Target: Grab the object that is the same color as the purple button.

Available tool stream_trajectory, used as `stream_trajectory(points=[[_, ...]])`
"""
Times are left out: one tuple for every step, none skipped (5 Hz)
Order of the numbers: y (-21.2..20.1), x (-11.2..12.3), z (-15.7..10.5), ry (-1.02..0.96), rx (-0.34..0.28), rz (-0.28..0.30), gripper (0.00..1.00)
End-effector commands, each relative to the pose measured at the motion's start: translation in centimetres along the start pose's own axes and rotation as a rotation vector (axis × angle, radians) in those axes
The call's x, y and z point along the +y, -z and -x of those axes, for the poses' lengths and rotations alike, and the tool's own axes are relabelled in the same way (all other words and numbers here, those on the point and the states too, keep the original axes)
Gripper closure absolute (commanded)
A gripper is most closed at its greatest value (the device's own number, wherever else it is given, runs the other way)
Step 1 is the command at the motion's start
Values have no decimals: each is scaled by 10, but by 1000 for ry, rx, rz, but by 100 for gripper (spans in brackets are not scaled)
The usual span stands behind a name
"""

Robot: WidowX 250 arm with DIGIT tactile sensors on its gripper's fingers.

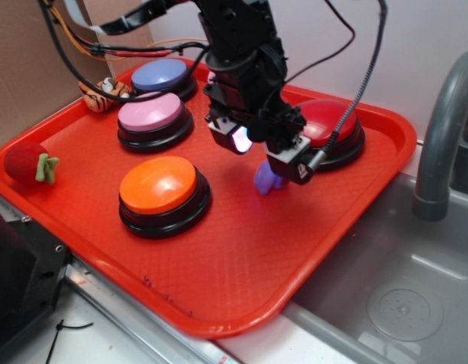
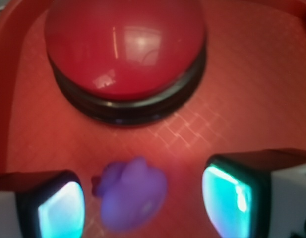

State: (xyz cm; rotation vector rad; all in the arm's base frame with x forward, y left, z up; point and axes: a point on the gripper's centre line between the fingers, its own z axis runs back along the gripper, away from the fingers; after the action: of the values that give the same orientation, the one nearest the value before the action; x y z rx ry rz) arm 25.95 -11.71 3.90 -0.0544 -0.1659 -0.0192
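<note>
A red plastic tray (image 1: pixel 241 265) with a textured floor carries four large push buttons: the purple button (image 1: pixel 159 76), a pink one (image 1: pixel 150 112), an orange one (image 1: pixel 158 186) and a red one (image 1: pixel 330 121). The small purple toy (image 1: pixel 265 179), a red knitted ball (image 1: pixel 25 162) and a striped plush (image 1: pixel 103 94) also lie on it.

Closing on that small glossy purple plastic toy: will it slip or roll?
Likely slippery: the small glossy purple plastic toy looks smooth and rounded. It may squirt or roll sideways, since it sits nearer one pad of the open claw. Probably stiff and light.
</note>
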Motion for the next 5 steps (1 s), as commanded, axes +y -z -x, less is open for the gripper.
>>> stream_trajectory(points=[[7,-5,-9,18,-8,26,0],[9,0,-7,19,9,31,75],[6,3,-8,16,0,31,100],[-7,9,-9,35,22,46,100],[-40,11,-7,89,57,85,100]])
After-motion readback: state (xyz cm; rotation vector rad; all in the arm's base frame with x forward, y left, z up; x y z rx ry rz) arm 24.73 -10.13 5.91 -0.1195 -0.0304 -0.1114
